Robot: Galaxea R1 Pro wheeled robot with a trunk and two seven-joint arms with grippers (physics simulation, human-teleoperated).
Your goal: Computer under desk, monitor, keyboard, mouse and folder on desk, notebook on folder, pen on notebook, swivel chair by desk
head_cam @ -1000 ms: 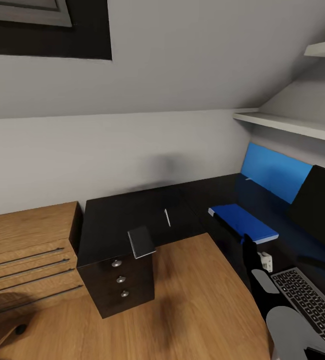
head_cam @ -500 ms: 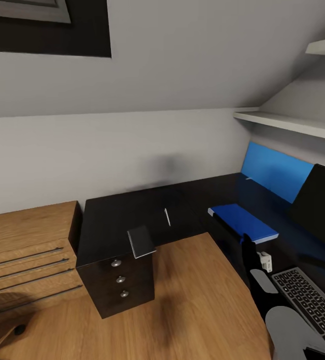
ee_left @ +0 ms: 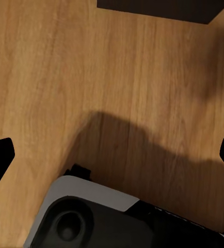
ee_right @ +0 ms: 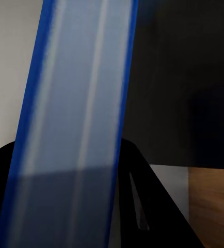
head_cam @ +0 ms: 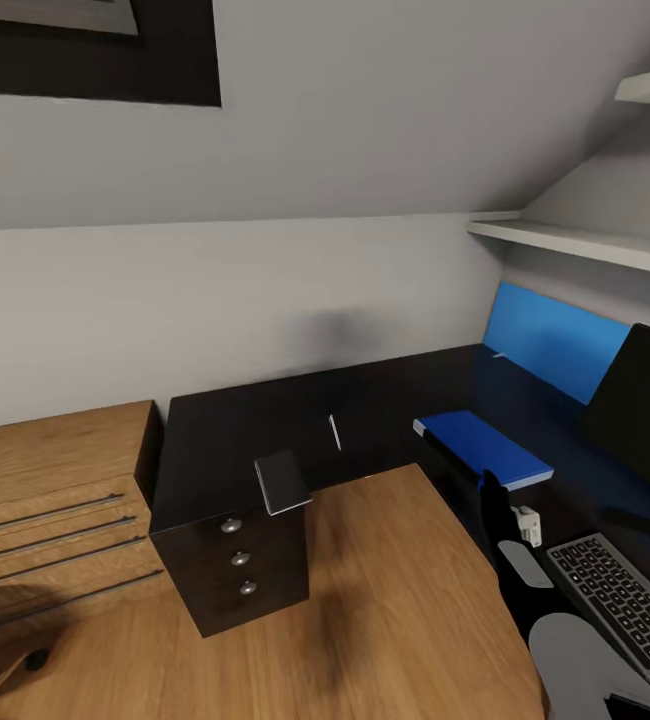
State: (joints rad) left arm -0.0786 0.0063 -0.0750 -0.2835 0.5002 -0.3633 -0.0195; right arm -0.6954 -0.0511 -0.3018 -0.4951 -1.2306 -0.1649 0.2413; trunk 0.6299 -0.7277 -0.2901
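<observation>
the right fingers (head_cam: 495,500) were still moving the folder (head_cam: 482,447) over the table (head_cam: 265,430), one on each side of it, so placing the folder came next.

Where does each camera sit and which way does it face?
Head view: high on the robot, facing forward and down at the glossy black desk and flat bright blue folder; right arm shows.
Left wrist view: on the left arm, facing down at the light wood floor; open left tool and grey base show.
Right wrist view: on the right arm, looking along the right tool at the folder's edge.
Shared: head and right wrist see the folder.
</observation>
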